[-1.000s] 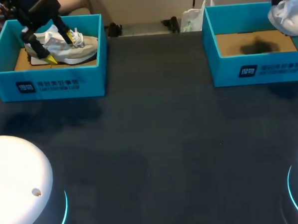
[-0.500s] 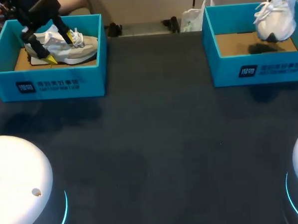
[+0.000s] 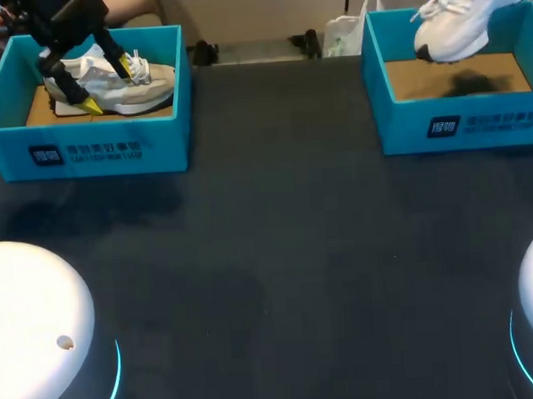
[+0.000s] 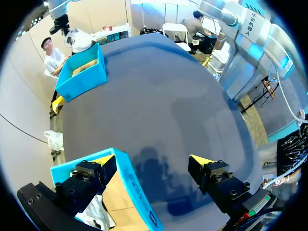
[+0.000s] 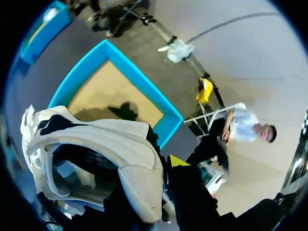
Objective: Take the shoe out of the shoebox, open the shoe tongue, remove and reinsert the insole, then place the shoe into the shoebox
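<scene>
Two turquoise cardboard shoeboxes stand on the far side of the dark grey table (image 3: 278, 252).

Right gripper (image 5: 166, 166): pinching the heel collar of the white lace-up sneaker (image 3: 454, 15). One yellow tip shows beside the collar; the other is hidden by the shoe. The sneaker hangs in the air above the right shoebox (image 3: 459, 122), toe toward the table's middle and clear of the cardboard floor.

Left gripper (image 3: 115, 87): fingers spread wide over the cream sneaker (image 3: 127, 92) lying in the left shoebox (image 3: 85, 146), gripping nothing.

Hazards: the hold is at the heel only, so the toe's weight may rotate the white lace-up sneaker in the grip or pull it free. A low sideways exit would likely catch the toe or the loose laces on a box wall and drag the box.

Change over the last second: the white lace-up sneaker has travelled from the box's outer end toward its inner end. It now lies closer to level, toe leading. The left arm has not moved.
</scene>
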`<state>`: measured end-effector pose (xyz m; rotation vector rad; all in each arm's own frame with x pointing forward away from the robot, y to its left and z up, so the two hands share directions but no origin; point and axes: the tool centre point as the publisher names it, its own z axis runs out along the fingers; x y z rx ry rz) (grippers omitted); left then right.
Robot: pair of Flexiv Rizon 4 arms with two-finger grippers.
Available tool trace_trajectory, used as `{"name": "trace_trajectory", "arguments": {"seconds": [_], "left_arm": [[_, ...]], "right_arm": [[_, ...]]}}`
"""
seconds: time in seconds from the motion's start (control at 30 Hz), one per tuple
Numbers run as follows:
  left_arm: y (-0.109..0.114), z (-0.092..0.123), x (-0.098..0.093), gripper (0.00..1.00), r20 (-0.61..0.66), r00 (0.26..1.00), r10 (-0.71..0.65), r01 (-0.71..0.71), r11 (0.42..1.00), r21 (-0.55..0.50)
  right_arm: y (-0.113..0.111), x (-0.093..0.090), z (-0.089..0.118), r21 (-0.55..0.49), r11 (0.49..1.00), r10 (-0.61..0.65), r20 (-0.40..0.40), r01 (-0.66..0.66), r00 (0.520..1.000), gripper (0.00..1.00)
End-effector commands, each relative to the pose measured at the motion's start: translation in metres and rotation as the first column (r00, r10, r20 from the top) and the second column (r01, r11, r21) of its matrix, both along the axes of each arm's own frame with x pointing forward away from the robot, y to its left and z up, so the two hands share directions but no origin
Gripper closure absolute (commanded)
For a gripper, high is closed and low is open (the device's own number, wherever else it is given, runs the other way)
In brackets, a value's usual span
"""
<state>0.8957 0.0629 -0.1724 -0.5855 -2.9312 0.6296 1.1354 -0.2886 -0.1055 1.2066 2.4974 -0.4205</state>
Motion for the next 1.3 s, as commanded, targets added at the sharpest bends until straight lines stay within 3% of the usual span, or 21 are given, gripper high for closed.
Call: {"name": "trace_trajectory", "arguments": {"seconds": [0.03,0.17,0.67,0.77,1.0,1.3], "left_arm": [[0.000,0.000,0.000,0.00,0.000,1.000,-0.001,0.001,1.000,0.002],[0.000,0.000,0.000,0.00,0.000,1.000,-0.001,0.001,1.000,0.002],[0.000,0.000,0.000,0.00,0.000,1.000,-0.001,0.001,1.000,0.002],[0.000,0.000,0.000,0.00,0.000,1.000,-0.001,0.001,1.000,0.002],[0.000,0.000,0.000,0.00,0.000,1.000,-0.001,0.001,1.000,0.002],[0.000,0.000,0.000,0.00,0.000,1.000,-0.001,0.001,1.000,0.002]], "right_arm": [[-0.011,-0.002,-0.004,0.031,0.986,-0.163,0.040,0.161,0.986,1.00],[-0.015,-0.007,-0.010,0.023,0.958,-0.287,0.046,0.286,0.957,1.00],[-0.015,-0.007,-0.010,0.023,0.958,-0.287,0.046,0.286,0.957,1.00],[-0.026,-0.008,-0.013,0.069,0.913,-0.406,0.075,0.401,0.911,1.00],[-0.032,-0.017,-0.028,0.146,0.846,-0.529,0.112,0.513,0.841,1.00],[-0.032,-0.017,-0.028,0.146,0.846,-0.529,0.112,0.513,0.841,1.00]]}}
